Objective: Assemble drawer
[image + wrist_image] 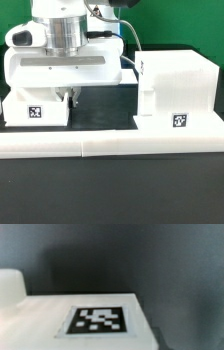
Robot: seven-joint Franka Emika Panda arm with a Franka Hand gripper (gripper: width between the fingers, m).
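A small white drawer tray (35,108) with a square tag sits at the exterior view's left, against the low wall strip. My gripper (68,98) hangs right over the tray's right end, its wide white hand just above it. The fingers are dark and small there, and they are nearly shut. The large white box shell (180,85), with a tag on its front, stands at the exterior view's right. The wrist view shows a white tagged surface (98,319) close below, with no fingers in view. A white rounded part (9,287) shows at its edge.
The long low white wall strip (110,146) runs across the front of the table. A thin white upright piece (144,80) stands against the shell's left side. The table (105,105) between tray and shell is dark.
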